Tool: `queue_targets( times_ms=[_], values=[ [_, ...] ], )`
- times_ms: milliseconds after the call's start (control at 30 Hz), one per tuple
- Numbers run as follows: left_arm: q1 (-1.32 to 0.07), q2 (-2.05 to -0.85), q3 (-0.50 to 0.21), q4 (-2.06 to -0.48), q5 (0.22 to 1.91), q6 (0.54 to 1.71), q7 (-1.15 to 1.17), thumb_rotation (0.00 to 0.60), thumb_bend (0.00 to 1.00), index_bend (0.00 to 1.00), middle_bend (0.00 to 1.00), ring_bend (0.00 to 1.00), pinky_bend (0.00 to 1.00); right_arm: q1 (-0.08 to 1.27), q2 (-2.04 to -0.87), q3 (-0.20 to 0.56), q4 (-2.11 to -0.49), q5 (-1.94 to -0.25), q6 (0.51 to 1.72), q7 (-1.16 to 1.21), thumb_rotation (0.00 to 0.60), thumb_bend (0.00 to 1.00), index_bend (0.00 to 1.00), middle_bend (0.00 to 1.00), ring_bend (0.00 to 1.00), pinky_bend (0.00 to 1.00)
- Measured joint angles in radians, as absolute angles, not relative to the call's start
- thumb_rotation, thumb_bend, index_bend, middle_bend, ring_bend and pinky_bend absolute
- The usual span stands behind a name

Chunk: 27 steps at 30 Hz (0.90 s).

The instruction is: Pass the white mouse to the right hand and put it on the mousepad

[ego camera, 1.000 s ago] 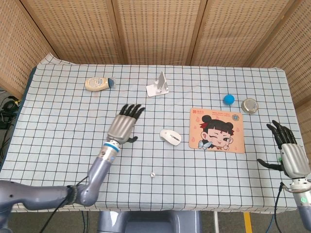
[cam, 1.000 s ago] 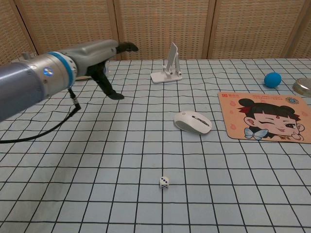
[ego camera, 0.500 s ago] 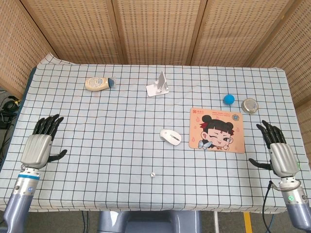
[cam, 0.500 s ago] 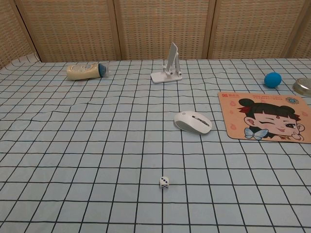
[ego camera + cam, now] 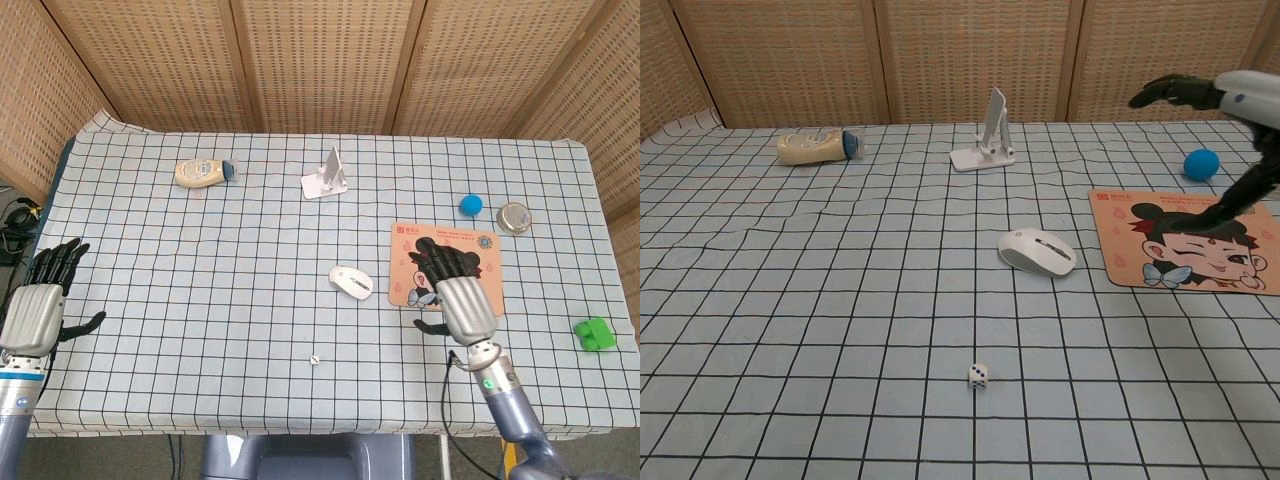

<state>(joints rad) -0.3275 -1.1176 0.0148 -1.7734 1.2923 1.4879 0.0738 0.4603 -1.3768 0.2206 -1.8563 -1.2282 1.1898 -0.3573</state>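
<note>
The white mouse (image 5: pixel 352 281) (image 5: pixel 1037 251) lies on the checked cloth just left of the mousepad (image 5: pixel 478 243) (image 5: pixel 1240 213), a pink pad with a cartoon girl's face. My right hand (image 5: pixel 456 293) (image 5: pixel 1225 92) hovers over the pad's near part, fingers spread and holding nothing, right of the mouse and apart from it. My left hand (image 5: pixel 38 302) is at the far left table edge, fingers apart and empty, far from the mouse; only the head view shows it.
A white phone stand (image 5: pixel 328 175) (image 5: pixel 987 135) and a lying bottle (image 5: pixel 203 172) (image 5: pixel 818 146) are at the back. A blue ball (image 5: pixel 471 205) (image 5: pixel 1201 163) and a metal tin (image 5: pixel 514 216) sit beyond the pad. A small die (image 5: pixel 314 359) (image 5: pixel 979 375) lies near the front, a green block (image 5: pixel 595 333) at right.
My right hand has swung in from the right table edge to above the mousepad, uncovering the green block. My left hand has drawn back from left of the mouse to the far left edge. The mouse has not moved.
</note>
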Motion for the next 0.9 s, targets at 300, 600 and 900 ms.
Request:
queue_targets(
  times_ms=[300,600,900],
  values=[
    [-0.315,-1.104,-0.013,-1.754,1.292,1.430,0.016,0.600,0.21,0.05,0.00,0.00,0.00,0.656,-1.639,0.302,-1.806,-0.906,1.147,-0.609,0.600,0.17,0.14,0.00,0.00,0.00],
    [-0.304,-1.092,-0.040,-1.740,1.297,1.391,-0.032,0.600,0.21,0.05,0.00,0.00,0.00,0.769,-1.788,0.350,-1.604,-0.761,1.142,-0.684,0.600,0.18,0.22,0.04,0.00,0.00],
    [-0.300,-1.090,-0.052,-1.735,1.297,1.363,-0.039,0.600,0.21,0.05,0.00,0.00,0.00,0.803,-1.842,0.360,-1.496,-0.706,1.141,-0.687,0.600,0.20,0.23,0.05,0.00,0.00]
  ],
)
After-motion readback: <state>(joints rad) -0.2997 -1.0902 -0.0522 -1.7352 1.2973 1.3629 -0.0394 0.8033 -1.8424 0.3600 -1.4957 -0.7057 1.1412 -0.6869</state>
